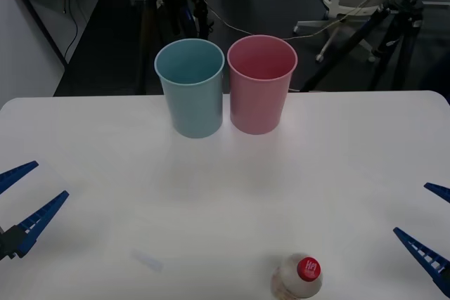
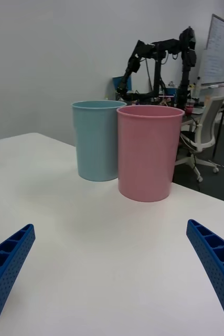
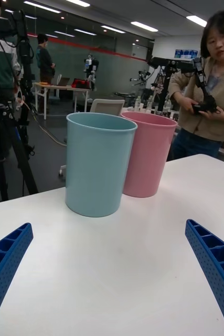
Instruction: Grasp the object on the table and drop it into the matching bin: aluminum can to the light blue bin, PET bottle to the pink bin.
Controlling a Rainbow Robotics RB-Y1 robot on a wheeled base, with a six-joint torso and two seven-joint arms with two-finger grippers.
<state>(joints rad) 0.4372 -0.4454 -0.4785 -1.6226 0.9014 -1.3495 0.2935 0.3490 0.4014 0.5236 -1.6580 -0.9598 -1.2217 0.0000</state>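
The left gripper hovers low over the table at about 8 o'clock in the front view, its blue ribbed fingers spread wide and holding nothing. In its wrist view the same gripper shows a finger at each lower corner with bare tabletop between them. The right gripper sits at about 4 o'clock, at the table's right edge, likewise spread and empty; its wrist view shows the gripper with fingers far apart over the white table.

The bottle stands upright at about 5 o'clock, at the near edge, red cap facing up, between the two grippers but nearer the right one, touching neither.

Farther out, at 12 o'clock, the blue bin and pink bin stand upright side by side near the far edge, the blue on the left, rims just beside each other, well apart from the bottle. From the left wrist the blue bin stands in front of the pink bin; from the right wrist the pink bin is nearer than the blue bin.
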